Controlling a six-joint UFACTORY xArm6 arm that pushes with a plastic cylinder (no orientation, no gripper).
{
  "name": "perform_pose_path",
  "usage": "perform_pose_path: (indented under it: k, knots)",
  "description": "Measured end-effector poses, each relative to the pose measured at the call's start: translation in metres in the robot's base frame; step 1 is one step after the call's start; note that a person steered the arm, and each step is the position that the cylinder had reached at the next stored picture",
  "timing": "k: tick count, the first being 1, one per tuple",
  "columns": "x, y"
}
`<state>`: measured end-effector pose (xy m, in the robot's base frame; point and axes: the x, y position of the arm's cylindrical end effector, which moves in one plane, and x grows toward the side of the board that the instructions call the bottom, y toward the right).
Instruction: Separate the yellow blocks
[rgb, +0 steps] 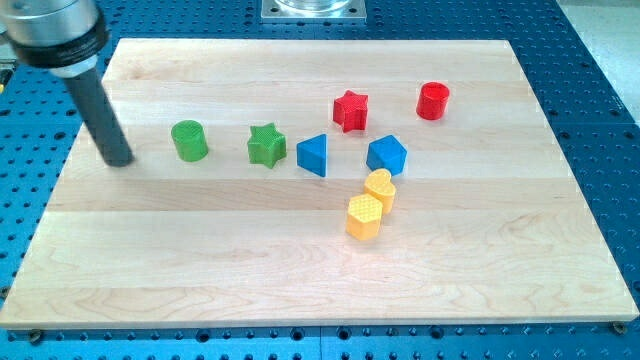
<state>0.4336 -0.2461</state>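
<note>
dark rod upright, my tip (120, 160) left of green cylinder (189, 140), seemingly apart

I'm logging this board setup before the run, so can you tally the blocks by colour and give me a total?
Green: 2, the green cylinder and green star
Blue: 2, the blue triangle and blue block
Red: 2, the red star and red cylinder
Yellow: 2, the upper yellow block and lower yellow block, touching
Total: 8
</note>
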Motion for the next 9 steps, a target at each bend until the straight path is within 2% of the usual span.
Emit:
perform_pose_path:
  k: [1,2,3,4,5,6,7,8,9]
  knots:
    - [0.027,-0.018]
    - [0.070,0.013]
    - [0.122,0.098]
    - [0.171,0.209]
    - [0.174,0.317]
    - [0.125,0.359]
    - [0.087,0.344]
    - [0.071,0.380]
    - [0.048,0.353]
